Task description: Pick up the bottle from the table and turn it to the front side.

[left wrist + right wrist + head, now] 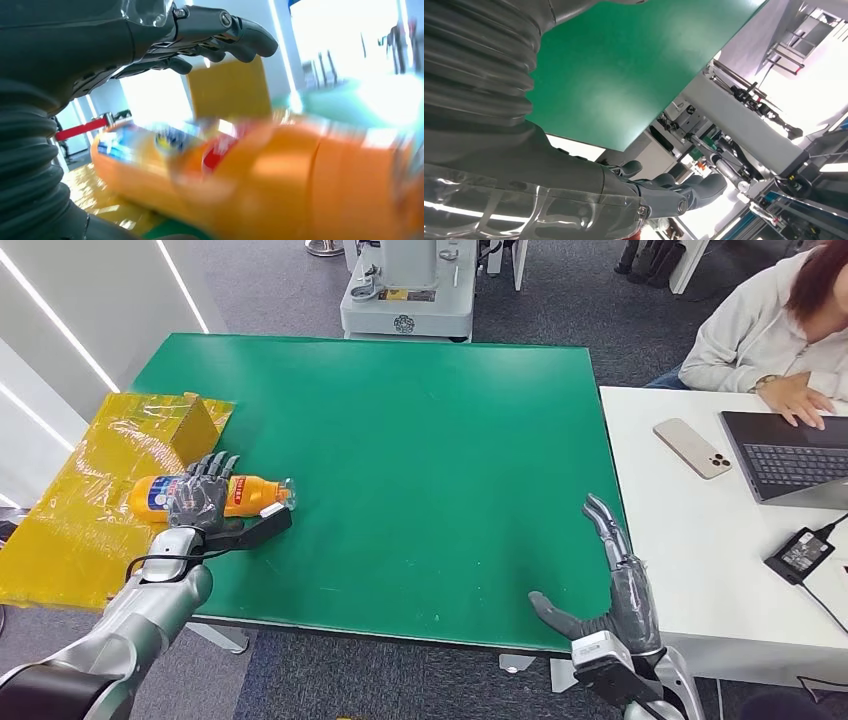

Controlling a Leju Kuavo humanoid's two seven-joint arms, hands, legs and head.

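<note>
Left hand covers bottle beside yellow box

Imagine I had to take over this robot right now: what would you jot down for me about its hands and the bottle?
Left hand: lies over the orange bottle, fingers spread across it; whether it actually grips is unclear.
Right hand: open, holds nothing, at the near right edge of the green table.
Bottle: lying on its side at the table's left edge, partly on the yellow sheet, cap pointing toward the middle of the table.
Done: left hand has reached the bottle.
Left: secure the grip, lift the bottle, turn it to its front side.
</note>
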